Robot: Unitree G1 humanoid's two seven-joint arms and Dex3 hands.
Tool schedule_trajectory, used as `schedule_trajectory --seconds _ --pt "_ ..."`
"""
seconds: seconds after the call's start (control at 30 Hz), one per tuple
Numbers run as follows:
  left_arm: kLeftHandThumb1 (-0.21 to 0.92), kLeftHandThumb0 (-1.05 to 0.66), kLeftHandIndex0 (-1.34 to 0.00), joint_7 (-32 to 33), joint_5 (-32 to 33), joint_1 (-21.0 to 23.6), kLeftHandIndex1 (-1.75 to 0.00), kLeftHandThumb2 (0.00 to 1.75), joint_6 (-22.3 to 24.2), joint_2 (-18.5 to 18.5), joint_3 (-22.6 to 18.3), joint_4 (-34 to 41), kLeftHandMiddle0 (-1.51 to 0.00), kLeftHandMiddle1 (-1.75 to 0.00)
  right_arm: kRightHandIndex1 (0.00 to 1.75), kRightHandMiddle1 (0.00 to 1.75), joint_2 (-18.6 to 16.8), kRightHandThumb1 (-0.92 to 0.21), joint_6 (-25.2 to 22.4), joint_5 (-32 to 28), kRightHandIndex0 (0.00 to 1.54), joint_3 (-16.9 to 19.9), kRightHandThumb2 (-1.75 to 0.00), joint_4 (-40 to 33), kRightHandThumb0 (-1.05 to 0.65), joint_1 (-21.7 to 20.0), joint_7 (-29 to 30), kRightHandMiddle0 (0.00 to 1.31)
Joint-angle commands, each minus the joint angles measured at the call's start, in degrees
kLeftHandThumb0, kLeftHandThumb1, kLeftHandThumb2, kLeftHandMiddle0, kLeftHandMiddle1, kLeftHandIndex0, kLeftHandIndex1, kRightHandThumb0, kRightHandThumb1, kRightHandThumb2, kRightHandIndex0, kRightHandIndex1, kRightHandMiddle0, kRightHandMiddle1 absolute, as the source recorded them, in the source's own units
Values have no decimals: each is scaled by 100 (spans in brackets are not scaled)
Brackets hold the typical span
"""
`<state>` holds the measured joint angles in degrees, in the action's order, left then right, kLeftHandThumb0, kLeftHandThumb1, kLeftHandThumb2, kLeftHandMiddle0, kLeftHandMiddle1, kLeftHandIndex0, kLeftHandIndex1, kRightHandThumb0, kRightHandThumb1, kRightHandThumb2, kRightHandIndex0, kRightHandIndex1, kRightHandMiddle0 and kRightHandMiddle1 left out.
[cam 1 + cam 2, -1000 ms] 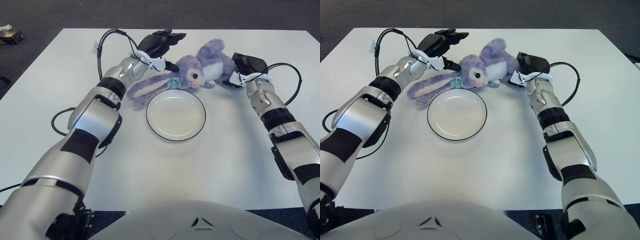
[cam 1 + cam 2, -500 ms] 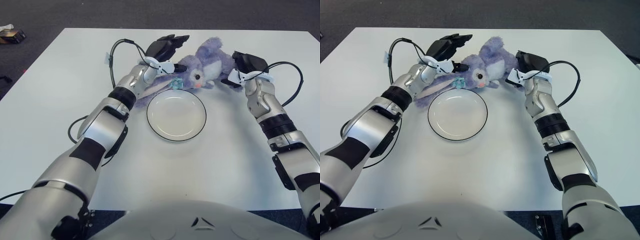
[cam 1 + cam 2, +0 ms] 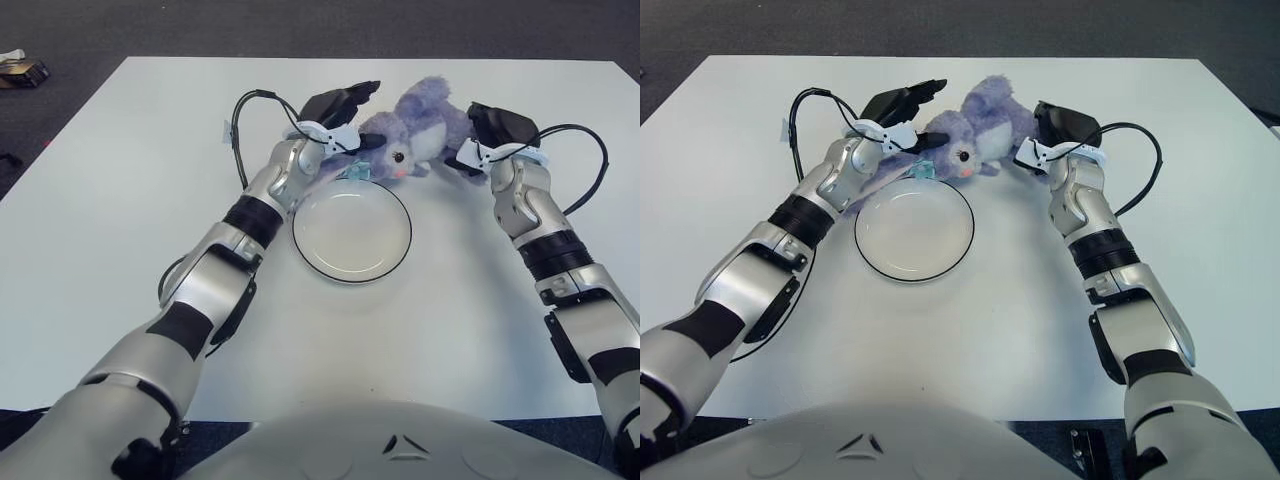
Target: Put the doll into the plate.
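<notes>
Doll, one purple rabbit, is laid crosswise behind one plate, face toward the plate, pressed between left hand and right hand; the left fingers are spread wide; whether the right fingers are closed cannot be told.

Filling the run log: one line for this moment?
purple plush bunny doll: on table beyond black-rimmed white plate | left hand: at doll's head | right hand: at doll's body | plate: no doll

doll's ears hidden by left hand

Both eyes of my head camera are looking forward and down over my chest at the white table, set slightly apart. Each is taking in the same stretch: my two arms, the plate and the far table edge.
</notes>
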<state>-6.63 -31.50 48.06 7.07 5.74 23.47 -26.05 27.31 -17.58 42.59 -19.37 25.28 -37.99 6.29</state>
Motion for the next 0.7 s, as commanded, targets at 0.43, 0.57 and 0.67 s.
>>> schedule_trajectory --seconds 0.43,0.57,0.67 --pt "92 -102 -32 -772 410 -73 0 83 561 36 -195 780 -50 -1 175 175 38 -61 27 894 77 -410 -72 649 10 -159 979 58" --pt "92 -101 -32 -797 529 -50 0 86 554 16 -262 845 -49 0 175 175 48 -65 -73 1155 75 -546 -64 793 8 -218 1146 57" --pt "92 -101 -32 -794 571 -48 0 87 534 21 -277 849 -48 0 175 175 38 -67 -120 1244 75 -604 -60 874 7 -259 1190 57"
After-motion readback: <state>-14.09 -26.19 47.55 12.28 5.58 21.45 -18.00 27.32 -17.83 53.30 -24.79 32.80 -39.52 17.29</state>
